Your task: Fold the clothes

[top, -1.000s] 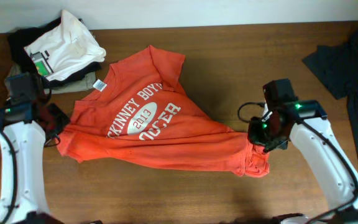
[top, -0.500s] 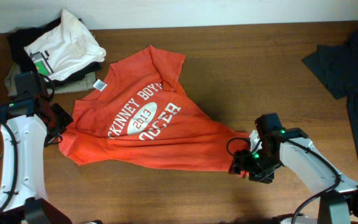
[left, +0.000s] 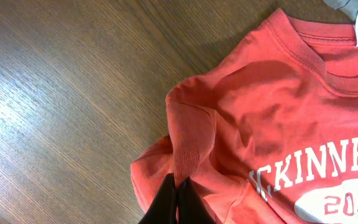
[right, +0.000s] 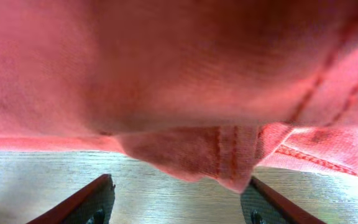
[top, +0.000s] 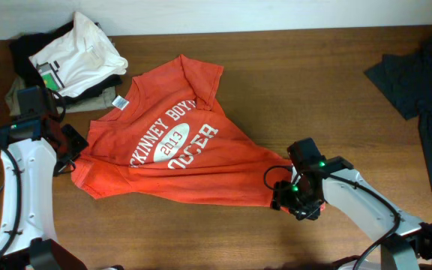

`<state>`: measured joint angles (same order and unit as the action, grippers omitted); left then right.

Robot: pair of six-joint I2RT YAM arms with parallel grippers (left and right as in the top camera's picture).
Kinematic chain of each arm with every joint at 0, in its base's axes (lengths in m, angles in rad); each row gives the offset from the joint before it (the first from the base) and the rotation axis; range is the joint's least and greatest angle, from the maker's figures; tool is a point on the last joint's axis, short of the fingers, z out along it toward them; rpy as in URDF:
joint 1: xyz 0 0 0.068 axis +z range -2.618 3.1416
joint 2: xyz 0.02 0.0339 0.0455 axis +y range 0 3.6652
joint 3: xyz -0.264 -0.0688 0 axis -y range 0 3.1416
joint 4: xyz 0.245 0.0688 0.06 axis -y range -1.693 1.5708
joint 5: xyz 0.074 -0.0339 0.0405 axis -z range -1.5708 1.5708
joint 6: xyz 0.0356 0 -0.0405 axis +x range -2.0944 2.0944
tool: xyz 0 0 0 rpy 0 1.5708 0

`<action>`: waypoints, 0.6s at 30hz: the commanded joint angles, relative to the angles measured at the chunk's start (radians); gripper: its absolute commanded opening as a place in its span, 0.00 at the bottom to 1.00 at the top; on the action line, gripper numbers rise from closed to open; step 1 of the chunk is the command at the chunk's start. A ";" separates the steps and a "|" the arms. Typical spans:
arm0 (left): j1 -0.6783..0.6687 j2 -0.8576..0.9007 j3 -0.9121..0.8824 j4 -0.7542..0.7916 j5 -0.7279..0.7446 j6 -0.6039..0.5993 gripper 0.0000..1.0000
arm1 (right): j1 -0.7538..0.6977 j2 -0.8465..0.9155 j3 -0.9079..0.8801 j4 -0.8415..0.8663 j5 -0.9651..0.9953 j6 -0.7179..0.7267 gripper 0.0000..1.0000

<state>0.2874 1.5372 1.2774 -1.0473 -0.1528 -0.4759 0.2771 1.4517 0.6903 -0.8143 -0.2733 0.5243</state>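
Note:
The clothes, a red-orange T-shirt (top: 178,150) with white lettering, lie spread and creased across the middle of the table. My left gripper (top: 71,155) is at its left edge. In the left wrist view the left gripper (left: 178,188) is shut on a ribbed fold of the shirt (left: 278,112) at the sleeve. My right gripper (top: 286,197) sits low at the shirt's right corner. In the right wrist view the right gripper (right: 179,200) stands open, and the hem of the shirt (right: 185,81) hangs just above and between its fingers (right: 98,198), not pinched.
A pile with a white shirt (top: 77,52) over dark garments lies at the back left, close to my left arm. A dark garment (top: 426,82) covers the far right. Bare wooden table (top: 298,67) lies behind the T-shirt and in front of it.
My right gripper has opened, letting go of the bunched right corner, and has moved back toward me and a little left, low to the table. The left gripper stays shut on the sleeve.

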 commanded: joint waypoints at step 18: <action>0.003 -0.173 0.037 -0.063 0.008 -0.001 0.01 | 0.002 -0.047 0.404 -0.261 0.182 -0.014 0.04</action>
<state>0.2874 1.5021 1.2774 -1.0889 -0.1482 -0.4759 0.2768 1.4734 0.9642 -1.0035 -0.1616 0.5377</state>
